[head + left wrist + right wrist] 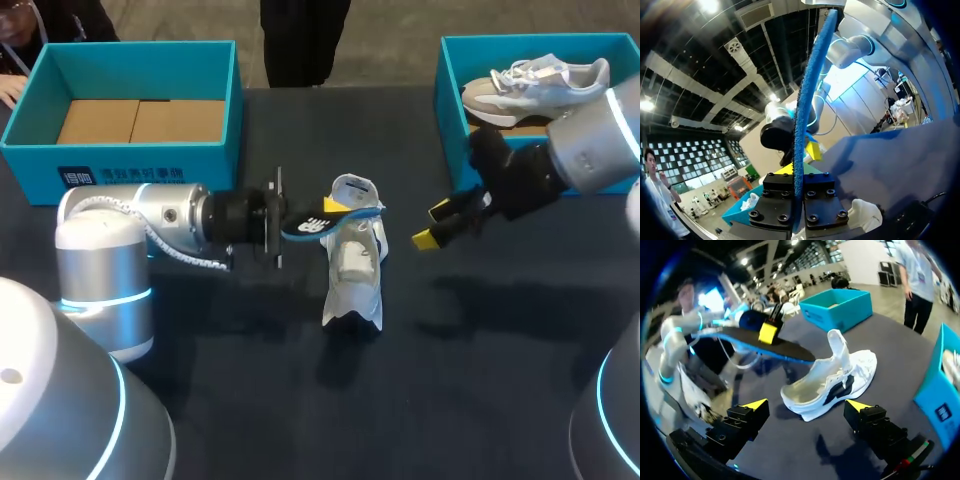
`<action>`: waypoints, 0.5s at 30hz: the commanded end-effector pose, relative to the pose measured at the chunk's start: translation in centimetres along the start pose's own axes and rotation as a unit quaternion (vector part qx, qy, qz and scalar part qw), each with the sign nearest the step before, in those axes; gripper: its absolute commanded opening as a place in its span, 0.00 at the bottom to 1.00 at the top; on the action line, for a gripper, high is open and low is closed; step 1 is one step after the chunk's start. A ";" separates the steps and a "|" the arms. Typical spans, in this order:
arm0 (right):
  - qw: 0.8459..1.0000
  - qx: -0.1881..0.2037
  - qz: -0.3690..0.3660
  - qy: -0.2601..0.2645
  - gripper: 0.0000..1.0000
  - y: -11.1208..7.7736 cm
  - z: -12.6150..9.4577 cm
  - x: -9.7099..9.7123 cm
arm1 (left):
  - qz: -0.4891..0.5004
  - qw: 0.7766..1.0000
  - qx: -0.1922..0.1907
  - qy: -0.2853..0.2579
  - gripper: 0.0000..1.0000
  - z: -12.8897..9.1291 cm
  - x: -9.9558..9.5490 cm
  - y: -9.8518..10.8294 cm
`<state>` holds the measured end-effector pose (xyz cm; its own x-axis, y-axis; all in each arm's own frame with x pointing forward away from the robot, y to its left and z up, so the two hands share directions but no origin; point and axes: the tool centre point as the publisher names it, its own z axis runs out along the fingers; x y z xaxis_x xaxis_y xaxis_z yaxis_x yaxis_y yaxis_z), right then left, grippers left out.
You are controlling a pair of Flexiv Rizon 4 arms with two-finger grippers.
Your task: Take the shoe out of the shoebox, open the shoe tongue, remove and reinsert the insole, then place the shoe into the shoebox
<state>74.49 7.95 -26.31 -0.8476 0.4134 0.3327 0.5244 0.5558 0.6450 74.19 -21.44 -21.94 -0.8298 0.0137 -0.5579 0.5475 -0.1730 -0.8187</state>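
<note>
A white shoe (355, 262) (832, 380) lies on the dark table with its tongue pulled up. My left gripper (288, 226) (799, 200) is shut on a blue-and-black insole (325, 222) (802, 125) (765, 345), held well above the table. The insole's far end reaches the shoe's opening. My right gripper (432, 226) (806, 407) is open and holds nothing. It hangs to the right of the shoe, pointing at it. A second, grey-white shoe (540, 82) lies in the right blue shoebox (450, 95) (940, 390).
The left blue shoebox (135, 160) (840, 307) stands at the back left, showing only its cardboard floor. My right arm passes in front of the right shoebox. Dark table surface (400, 400) stretches in front of the shoe.
</note>
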 end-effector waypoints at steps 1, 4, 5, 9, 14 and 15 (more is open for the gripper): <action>0.995 0.049 -0.070 -0.055 1.00 0.4 1.2 0.2 | -0.005 1.000 -0.003 0.004 0.00 -0.2 0.2 0.5; 0.990 0.073 -0.100 -0.069 1.00 0.2 1.6 0.1 | -0.012 1.000 -0.005 0.001 0.00 -0.2 0.3 0.7; 0.989 0.079 -0.100 -0.071 1.00 0.2 1.7 0.0 | -0.015 1.000 -0.004 0.000 0.00 -0.2 0.3 0.7; 0.987 0.080 -0.116 -0.073 1.00 -0.2 2.1 -0.4 | -0.027 1.000 -0.003 -0.012 0.00 -0.4 0.4 0.9; 0.987 0.074 -0.123 -0.068 1.00 -0.8 2.8 -1.1 | -0.033 0.999 0.000 -0.020 0.00 -0.4 0.6 1.1; 0.987 0.070 -0.125 -0.066 1.00 -1.0 2.9 -1.2 | -0.035 0.999 0.001 -0.021 0.00 -0.4 0.6 1.1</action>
<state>74.81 8.85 -28.38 -0.9365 0.3429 0.0730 0.3202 0.7519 0.5762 74.58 -21.11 -23.02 -0.8694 -0.0081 -0.4940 0.4878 -0.1728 -0.8557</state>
